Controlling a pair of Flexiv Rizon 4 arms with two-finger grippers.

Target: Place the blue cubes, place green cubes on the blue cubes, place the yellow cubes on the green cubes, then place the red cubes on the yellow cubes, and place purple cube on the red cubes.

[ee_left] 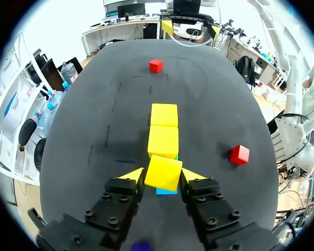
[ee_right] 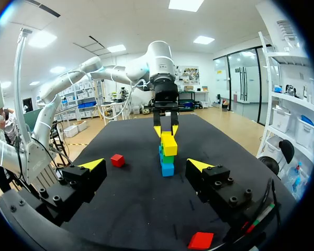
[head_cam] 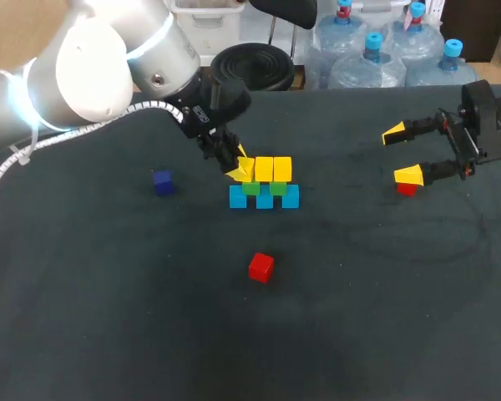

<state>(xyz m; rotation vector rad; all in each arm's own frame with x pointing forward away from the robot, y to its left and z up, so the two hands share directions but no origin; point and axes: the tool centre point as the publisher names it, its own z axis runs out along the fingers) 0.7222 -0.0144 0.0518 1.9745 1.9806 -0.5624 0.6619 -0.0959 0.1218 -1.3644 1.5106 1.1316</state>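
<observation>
A row of three light blue cubes [head_cam: 264, 198] carries green cubes [head_cam: 265, 187], and two yellow cubes [head_cam: 274, 169] lie on the green ones. My left gripper [head_cam: 240, 167] is at the row's left end, shut on a third yellow cube [ee_left: 163, 172] that is slightly tilted, over a blue cube [ee_left: 166, 191]. One red cube [head_cam: 261, 266] lies in front of the stack. Another red cube [head_cam: 407, 189] lies under my right gripper [head_cam: 402, 154], which stands open at the right with nothing between its fingers. The purple cube [head_cam: 163, 181] rests left of the stack.
In the right wrist view the stack [ee_right: 167, 157] stands well ahead of my right gripper [ee_right: 146, 164], with my left arm behind it. A black coiled object [head_cam: 252, 65] lies at the table's far edge.
</observation>
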